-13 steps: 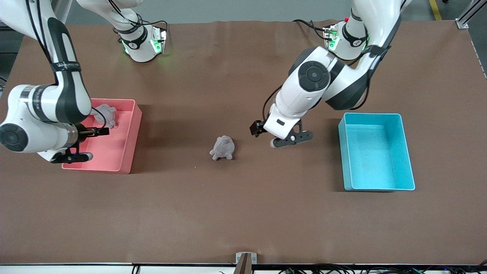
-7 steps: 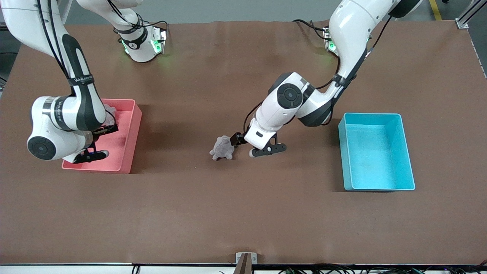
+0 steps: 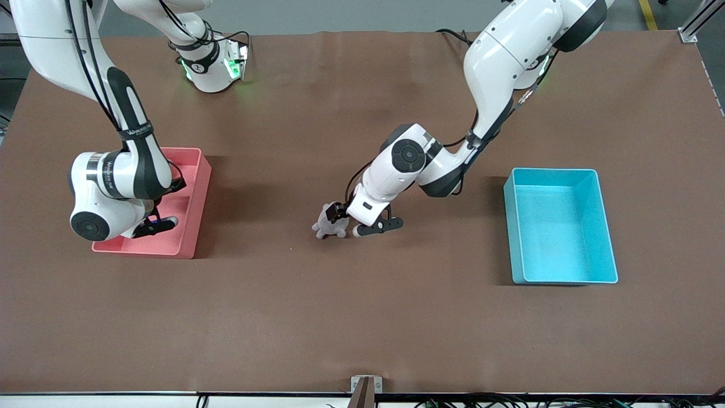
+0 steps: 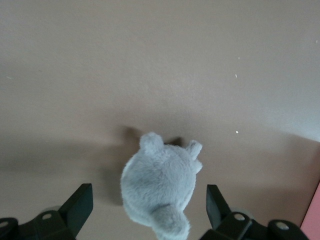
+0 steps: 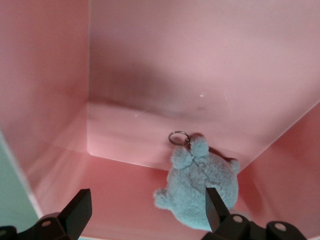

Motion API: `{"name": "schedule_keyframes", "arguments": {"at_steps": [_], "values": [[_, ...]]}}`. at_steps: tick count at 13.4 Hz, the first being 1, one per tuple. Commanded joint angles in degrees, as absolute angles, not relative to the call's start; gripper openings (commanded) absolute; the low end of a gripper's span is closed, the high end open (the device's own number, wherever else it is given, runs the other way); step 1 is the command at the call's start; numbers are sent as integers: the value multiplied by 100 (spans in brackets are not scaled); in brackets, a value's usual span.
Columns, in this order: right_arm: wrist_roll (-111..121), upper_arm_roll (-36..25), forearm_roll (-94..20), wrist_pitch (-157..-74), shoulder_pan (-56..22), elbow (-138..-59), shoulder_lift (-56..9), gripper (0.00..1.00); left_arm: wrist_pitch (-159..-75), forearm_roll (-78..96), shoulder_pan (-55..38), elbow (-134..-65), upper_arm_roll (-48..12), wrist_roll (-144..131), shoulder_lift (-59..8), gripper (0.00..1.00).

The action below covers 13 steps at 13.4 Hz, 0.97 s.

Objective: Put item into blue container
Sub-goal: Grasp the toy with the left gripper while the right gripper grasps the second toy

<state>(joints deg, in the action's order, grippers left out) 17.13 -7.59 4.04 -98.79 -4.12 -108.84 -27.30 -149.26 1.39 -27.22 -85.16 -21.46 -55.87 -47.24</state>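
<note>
Grey plush toy (image 3: 330, 221) lies mid-tabletop (image 3: 362, 317); we see the left tool (image 4: 150, 212) spread wide around it, gripping nothing. The blue container (image 3: 605, 226) sits well apart. The right tool (image 5: 145, 212) gapes, unloaded, inside the pink bin (image 3: 192, 221) over another plush (image 5: 200, 187).

The left tool (image 3: 340, 218) is low over the tabletop's middle, fingers spread wide. The right tool (image 3: 161, 212) hangs lowered, fingers parted too.
</note>
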Motion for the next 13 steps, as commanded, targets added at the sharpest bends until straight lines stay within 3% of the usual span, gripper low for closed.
{"name": "schedule_keyframes", "arguments": {"at_steps": [1,5,11,13], "values": [[2126,-712,536,-10193,-89,-11275,-2690,100,-15169,228,-2865,-8218,-2136,-5669,-5062,100],[2584,-712,773,-10616,333,-11531,-2698,100,-15337,360,-2953,-8200,-2136,-5774,-5229,100],[2566,-712,765,-10626,510,-11751,-2698,100,-15346,360,-3032,-8200,-2136,-5792,-5405,100],[2549,-703,756,-10582,519,-11795,-2690,100,-15354,360,-3067,-8191,-2136,-5792,-5423,81]]}}
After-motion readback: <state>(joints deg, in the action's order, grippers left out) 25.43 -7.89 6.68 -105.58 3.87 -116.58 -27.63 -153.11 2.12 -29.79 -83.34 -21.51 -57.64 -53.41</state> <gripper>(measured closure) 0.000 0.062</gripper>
